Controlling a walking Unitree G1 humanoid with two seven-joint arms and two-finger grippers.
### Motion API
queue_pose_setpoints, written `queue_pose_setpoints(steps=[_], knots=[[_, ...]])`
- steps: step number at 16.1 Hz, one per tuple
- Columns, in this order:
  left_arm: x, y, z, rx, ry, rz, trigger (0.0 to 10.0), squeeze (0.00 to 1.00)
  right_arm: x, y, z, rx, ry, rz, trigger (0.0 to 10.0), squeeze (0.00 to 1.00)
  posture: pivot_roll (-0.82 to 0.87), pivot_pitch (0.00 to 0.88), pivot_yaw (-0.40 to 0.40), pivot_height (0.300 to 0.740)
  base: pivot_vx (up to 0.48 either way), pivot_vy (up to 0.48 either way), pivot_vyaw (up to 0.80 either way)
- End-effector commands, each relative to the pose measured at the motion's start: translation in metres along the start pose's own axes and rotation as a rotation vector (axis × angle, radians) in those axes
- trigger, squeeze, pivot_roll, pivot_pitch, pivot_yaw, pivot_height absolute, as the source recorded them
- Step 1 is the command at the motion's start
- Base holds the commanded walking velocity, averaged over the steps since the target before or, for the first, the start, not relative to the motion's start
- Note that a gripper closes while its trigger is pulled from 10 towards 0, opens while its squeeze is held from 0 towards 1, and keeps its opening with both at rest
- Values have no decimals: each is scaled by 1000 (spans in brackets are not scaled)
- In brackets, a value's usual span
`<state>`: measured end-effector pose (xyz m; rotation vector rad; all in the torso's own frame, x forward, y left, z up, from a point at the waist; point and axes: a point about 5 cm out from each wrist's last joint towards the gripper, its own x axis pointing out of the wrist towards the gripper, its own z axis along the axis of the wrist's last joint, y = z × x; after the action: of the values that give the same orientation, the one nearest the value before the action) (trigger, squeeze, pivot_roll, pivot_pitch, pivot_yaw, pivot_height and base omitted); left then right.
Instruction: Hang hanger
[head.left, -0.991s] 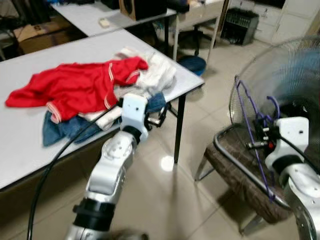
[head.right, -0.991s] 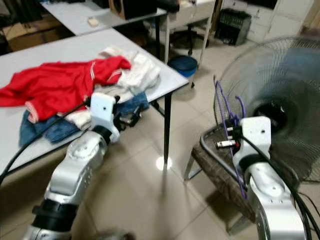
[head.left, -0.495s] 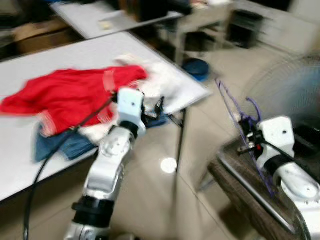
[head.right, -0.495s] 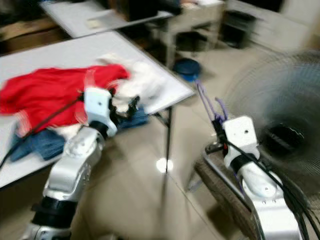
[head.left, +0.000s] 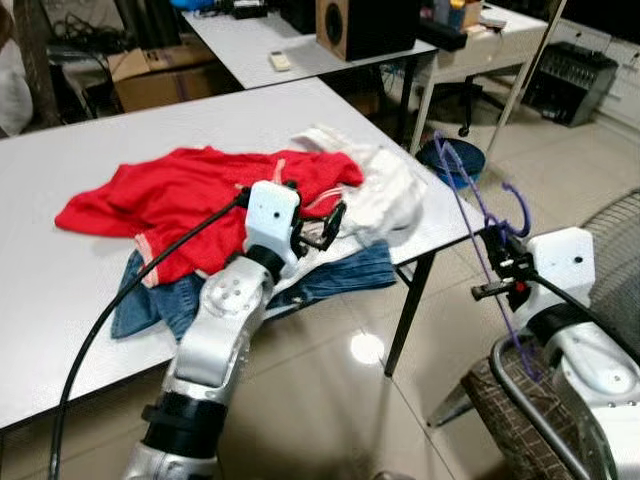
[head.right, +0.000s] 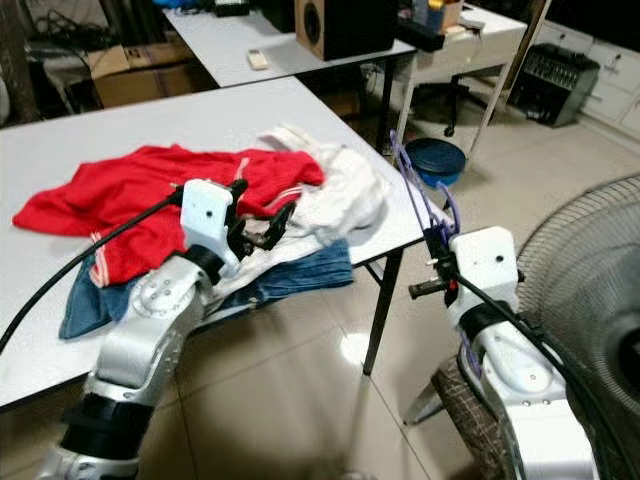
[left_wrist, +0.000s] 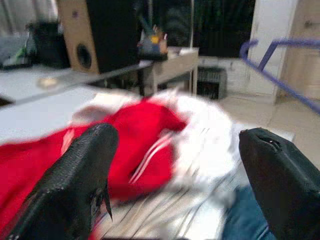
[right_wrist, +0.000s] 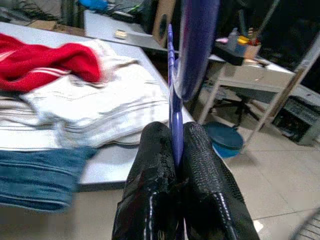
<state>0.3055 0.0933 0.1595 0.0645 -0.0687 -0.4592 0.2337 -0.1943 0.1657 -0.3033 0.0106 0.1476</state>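
A thin purple hanger (head.left: 470, 205) stands nearly upright beside the table's right corner. My right gripper (head.left: 497, 268) is shut on its neck. The right wrist view shows both black fingers (right_wrist: 150, 165) pinching the purple wire (right_wrist: 175, 75). My left gripper (head.left: 322, 226) is open over the pile of clothes on the white table (head.left: 60, 320). Its two fingers (left_wrist: 80, 175) are spread wide above a red shirt (head.left: 190, 195), with nothing between them. A white garment (head.left: 385, 190) and blue jeans (head.left: 345, 275) lie by the table's edge.
A chair with a brown cushion (head.left: 525, 425) stands under my right arm. A large fan (head.right: 590, 290) is at the right. A second table with a speaker (head.left: 365, 25) is behind, and a blue bin (head.left: 458, 160) sits on the floor past the corner.
The view has swung left toward the table. My right gripper still holds the hanger. The left gripper now reaches over the clothes.
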Motion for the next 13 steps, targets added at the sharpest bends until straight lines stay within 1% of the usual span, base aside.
queue_pose_setpoints(steps=[1, 3, 4, 6, 7, 8, 9, 11, 13], knots=[[2, 5, -7, 14, 46, 20, 10000, 1000, 0, -2, 3, 3, -23, -8, 10000, 0, -114, 8, 7, 740, 0, 0, 0], [7, 8, -9, 50, 61, 35, 10000, 1000, 0, -2, 3, 7, -25, -17, 10000, 0, -116, 0, 11, 740, 0, 0, 0], [16, 12, -13, 127, 92, 59, 10000, 0, 1, -2, 2, 10, -25, -23, 10000, 0, -119, 0, 13, 740, 0, 0, 0], [20, 14, -15, 173, 112, 48, 10000, 0, 1, -1, 2, 11, -24, -22, 10000, 0, -121, 0, 16, 740, 0, 0, 0], [24, 14, -17, 181, 130, 32, 10000, 0, 1, 1, 2, 16, -18, -17, 10000, 0, -123, 0, 16, 740, 0, 0, 0], [29, 12, -17, 150, 130, 8, 10000, 0, 0, 1, 1, 16, -16, -15, 10000, 0, -125, 0, 17, 740, 0, 0, 0], [32, 11, -17, 129, 128, -2, 10000, 0, 0, 2, 1, 14, -17, -15, 10000, 0, -126, 0, 19, 740, 0, 0, 0], [37, 9, -17, 125, 133, -19, 10000, 0, 0, 1, 1, 13, -15, -16, 10000, 0, -128, 0, 22, 740, 0, 0, 0], [40, 11, -20, 150, 156, -14, 10000, 0, 0, 1, 0, 14, -14, -18, 10000, 0, -130, 0, 24, 740, 0, 0, 0]])
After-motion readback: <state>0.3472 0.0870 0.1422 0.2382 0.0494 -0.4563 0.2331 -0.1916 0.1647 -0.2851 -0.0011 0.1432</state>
